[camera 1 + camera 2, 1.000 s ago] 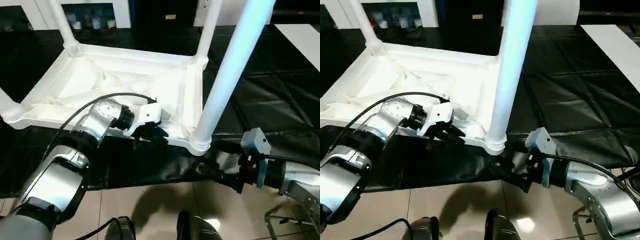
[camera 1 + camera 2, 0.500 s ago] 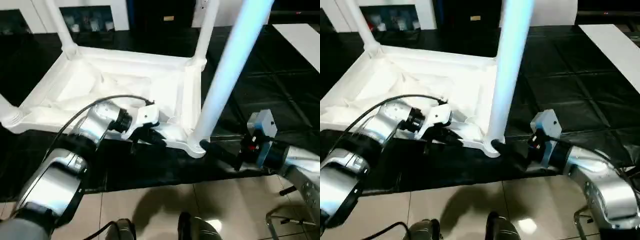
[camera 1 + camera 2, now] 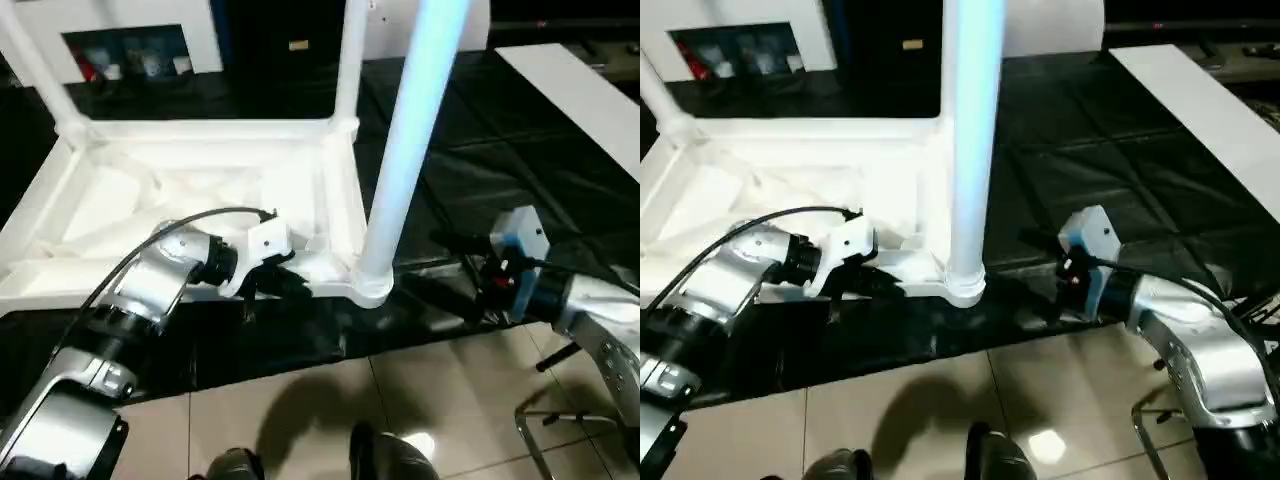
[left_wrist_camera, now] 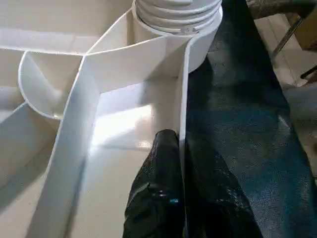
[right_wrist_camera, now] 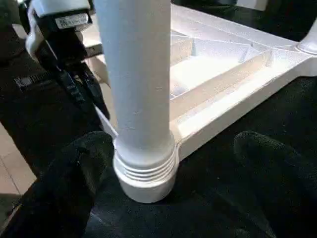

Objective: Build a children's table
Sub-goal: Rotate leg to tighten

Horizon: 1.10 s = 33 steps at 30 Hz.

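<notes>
One white table top (image 3: pixel 190 190) is seen lying upside down on a black mat (image 3: pixel 520 180), its ribbed underside facing up and its long axis running across the view. Three legs are seen fitted upright in corner sockets: a near leg (image 3: pixel 405 150) at the near right corner, a far right leg (image 3: pixel 348 60), and a far left leg (image 3: pixel 35 70). The fourth corner is cut off by the picture edge.

The left claw (image 4: pixel 181 198) is closed on the top's near rim (image 4: pixel 184 104), one finger (image 4: pixel 158 188) inside the wall and one outside, just beside the near leg's socket (image 4: pixel 198 39).

The right claw (image 5: pixel 163 163) is held wide open to the right of the near leg, facing it, with a gap between its fingertips and the leg.

Beyond the mat, one white cabinet (image 3: pixel 130 40) with small items in a dark compartment is seen. Tiled floor (image 3: pixel 330 400) is seen in front.
</notes>
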### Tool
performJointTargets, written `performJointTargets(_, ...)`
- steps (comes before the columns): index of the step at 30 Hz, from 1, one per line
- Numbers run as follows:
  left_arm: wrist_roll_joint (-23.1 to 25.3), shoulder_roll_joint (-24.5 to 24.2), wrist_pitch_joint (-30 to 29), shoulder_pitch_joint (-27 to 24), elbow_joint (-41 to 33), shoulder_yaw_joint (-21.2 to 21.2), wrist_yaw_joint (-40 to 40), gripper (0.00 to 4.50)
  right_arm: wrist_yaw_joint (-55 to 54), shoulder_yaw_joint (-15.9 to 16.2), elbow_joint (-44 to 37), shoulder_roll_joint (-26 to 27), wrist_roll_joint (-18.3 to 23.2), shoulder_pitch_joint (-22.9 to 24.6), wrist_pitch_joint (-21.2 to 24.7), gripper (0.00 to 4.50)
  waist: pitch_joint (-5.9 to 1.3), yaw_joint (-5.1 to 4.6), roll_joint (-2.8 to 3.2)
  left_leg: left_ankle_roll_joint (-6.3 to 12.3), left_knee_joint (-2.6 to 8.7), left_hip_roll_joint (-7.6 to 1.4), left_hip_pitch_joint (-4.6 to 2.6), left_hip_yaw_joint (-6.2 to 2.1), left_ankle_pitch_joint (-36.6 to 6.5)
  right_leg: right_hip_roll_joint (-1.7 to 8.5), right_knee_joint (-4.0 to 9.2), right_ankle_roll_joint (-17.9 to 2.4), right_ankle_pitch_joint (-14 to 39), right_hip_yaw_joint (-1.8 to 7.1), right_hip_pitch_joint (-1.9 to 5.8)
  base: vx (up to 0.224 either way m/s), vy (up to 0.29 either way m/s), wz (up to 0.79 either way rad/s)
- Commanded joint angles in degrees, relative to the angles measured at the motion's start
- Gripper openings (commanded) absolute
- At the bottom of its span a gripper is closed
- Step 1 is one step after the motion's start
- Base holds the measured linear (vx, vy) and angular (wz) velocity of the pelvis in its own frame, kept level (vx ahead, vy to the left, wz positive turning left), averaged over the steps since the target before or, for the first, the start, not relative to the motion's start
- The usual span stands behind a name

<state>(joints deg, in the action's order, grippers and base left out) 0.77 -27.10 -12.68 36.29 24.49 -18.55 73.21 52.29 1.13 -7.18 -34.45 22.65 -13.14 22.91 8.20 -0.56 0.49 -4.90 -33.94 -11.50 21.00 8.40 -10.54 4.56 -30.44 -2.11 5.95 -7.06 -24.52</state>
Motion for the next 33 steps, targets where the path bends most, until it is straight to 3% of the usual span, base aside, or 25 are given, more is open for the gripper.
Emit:
performJointTargets(1,0.3,-0.9,2.0,-0.8,-0.4,-0.5,0.7,0.09,2.2,1.5,1.7,-0.6,-1.0,-1.7,-2.0,4.50,-4.98,0.65,-0.39,5.77,3.61,-0.16,-0.22,0.22,-12.8,3.17,4.59,-3.5,32.8,1.45,4.26,0.000,0.000,0.00)
performJointTargets(2,0.0,-0.9,3.3,-1.0,-0.7,-0.6,1.2,0.09,2.9,1.9,2.3,-0.6,-1.2,-2.2,-2.5,4.50,-5.11,0.80,-0.33,6.32,3.71,-0.44,-0.16,0.30,-11.7,3.09,4.00,-4.9,29.5,1.82,4.23,0.000,0.000,0.00)
performJointTargets(5,0.4,-1.0,9.1,-1.2,-0.8,-1.6,2.4,0.09,6.4,3.9,4.8,-0.5,-1.9,-4.2,-4.3,4.50,-5.48,1.13,-0.40,7.16,3.61,-0.58,-0.02,0.47,-9.8,3.21,3.26,-6.7,25.7,2.26,4.39,0.000,0.000,0.00)
performJointTargets(7,0.1,-0.9,10.9,-1.2,-0.8,-1.9,3.1,0.09,8.2,5.1,6.5,-0.5,-2.6,-5.2,-5.5,4.50,-5.57,1.27,-0.72,7.45,3.50,-0.50,0.32,0.51,-8.9,3.21,2.97,-7.0,25.0,2.37,4.57,0.000,0.000,0.00)
performJointTargets(9,-0.2,-0.8,12.0,-1.1,-0.7,-2.0,3.7,0.00,10.0,6.0,8.2,-0.5,-3.0,-6.1,-6.6,4.14,-5.71,1.70,-0.69,7.44,3.35,-0.52,0.13,0.67,-7.7,3.21,2.63,-7.5,24.2,2.67,4.38,0.000,0.000,0.00)
performJointTargets(11,-0.9,-0.6,12.5,-0.8,-1.0,-2.2,5.1,0.00,12.7,7.6,11.7,-0.2,-4.0,-8.2,-8.5,4.02,-6.11,2.16,-0.66,8.16,3.19,-0.63,0.58,0.65,-4.4,3.13,1.63,-9.1,19.5,2.80,4.66,0.000,0.000,0.00)
performJointTargets(14,-1.1,-0.6,13.3,-0.3,-0.7,-2.5,6.3,0.00,15.5,8.5,15.3,0.6,-4.0,-10.6,-10.1,3.70,-6.03,2.83,-0.64,8.86,3.08,-0.68,0.50,0.81,-3.2,2.96,1.08,-10.8,16.4,2.95,4.47,0.000,0.000,0.00)
performJointTargets(16,-1.2,-0.6,14.2,0.3,0.1,-2.6,7.3,0.00,17.6,9.2,17.5,1.2,-3.9,-12.2,-11.2,3.65,-5.86,3.05,-0.93,8.45,3.09,-0.63,0.48,0.88,-4.4,3.00,1.33,-10.0,18.9,2.92,4.51,0.000,0.000,0.00)
performJointTargets(25,-1.3,-0.7,16.0,1.8,2.4,-2.8,9.2,0.00,24.7,10.9,23.0,2.8,-2.5,-16.1,-12.2,2.76,-5.35,3.30,-0.76,6.43,3.32,-0.77,0.07,0.77,-8.0,3.06,2.19,-7.7,26.0,2.77,4.25,0.000,0.000,0.00)
performJointTargets(33,-1.5,-0.6,15.8,2.3,3.3,-2.7,9.8,0.00,28.6,11.4,25.0,3.0,-2.3,-17.1,-11.9,2.13,-5.59,3.79,-0.74,7.03,3.24,-0.87,0.20,0.80,-6.1,2.93,1.65,-8.9,22.7,2.86,4.27,0.000,0.000,0.00)
